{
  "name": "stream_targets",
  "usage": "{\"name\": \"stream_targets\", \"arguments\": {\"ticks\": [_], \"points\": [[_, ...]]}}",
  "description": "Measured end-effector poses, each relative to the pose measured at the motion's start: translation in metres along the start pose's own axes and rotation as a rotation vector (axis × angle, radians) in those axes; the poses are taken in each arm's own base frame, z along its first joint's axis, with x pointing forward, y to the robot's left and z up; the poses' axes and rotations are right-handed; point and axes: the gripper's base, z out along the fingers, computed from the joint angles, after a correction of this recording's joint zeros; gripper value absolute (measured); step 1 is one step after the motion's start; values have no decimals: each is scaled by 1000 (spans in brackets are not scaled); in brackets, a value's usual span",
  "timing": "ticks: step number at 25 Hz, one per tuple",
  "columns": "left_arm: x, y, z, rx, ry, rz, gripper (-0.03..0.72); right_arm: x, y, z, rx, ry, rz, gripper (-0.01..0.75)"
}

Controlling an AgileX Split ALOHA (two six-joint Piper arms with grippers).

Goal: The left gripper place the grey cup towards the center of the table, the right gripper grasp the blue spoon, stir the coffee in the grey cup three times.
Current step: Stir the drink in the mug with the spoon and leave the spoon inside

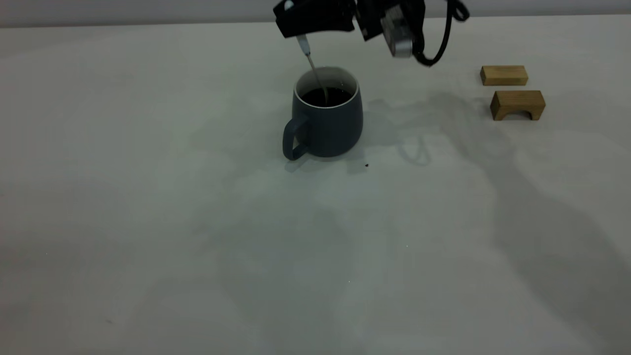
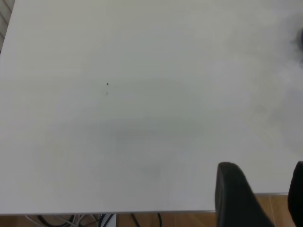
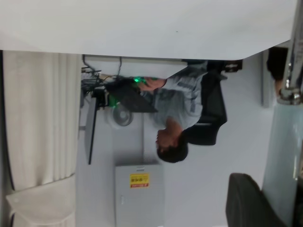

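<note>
Two wooden blocks (image 1: 512,91) sit well apart from the grey cup (image 1: 326,118), where the right end effector (image 1: 301,32) pinches the blue spoon (image 1: 311,64).

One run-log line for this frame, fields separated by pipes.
stage: stirring | right gripper: holds blue spoon, bowl in coffee | grey cup: mid-table, upright | left gripper: away over bare table

The right hand's black finger (image 3: 251,201) lay beside the pale blue-white spoon handle with grey metal neck (image 3: 286,142); beyond stretched the off-white counter (image 3: 142,23) and a seated person (image 3: 184,118).
</note>
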Motion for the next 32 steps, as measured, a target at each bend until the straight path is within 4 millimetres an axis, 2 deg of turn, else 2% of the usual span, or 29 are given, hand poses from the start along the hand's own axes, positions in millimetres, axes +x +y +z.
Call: {"name": "stream_targets", "arguments": {"ticks": [8,13,17,23,27,32], "points": [[0,0,0,0,0,0,355,-28,-3,11,-45,47,-16,145],[0,0,0,0,0,0,355,-32,-2,11,-64,43,-143,145],[0,0,0,0,0,0,355,-38,1,3,-82,22,-171,145],[0,0,0,0,0,0,355,-46,1,-9,-57,-16,-62,145],[0,0,0,0,0,0,355,-47,-1,-9,-32,-29,52,145],[0,0,0,0,0,0,355,-44,-1,-4,-38,-6,96,145]]}}
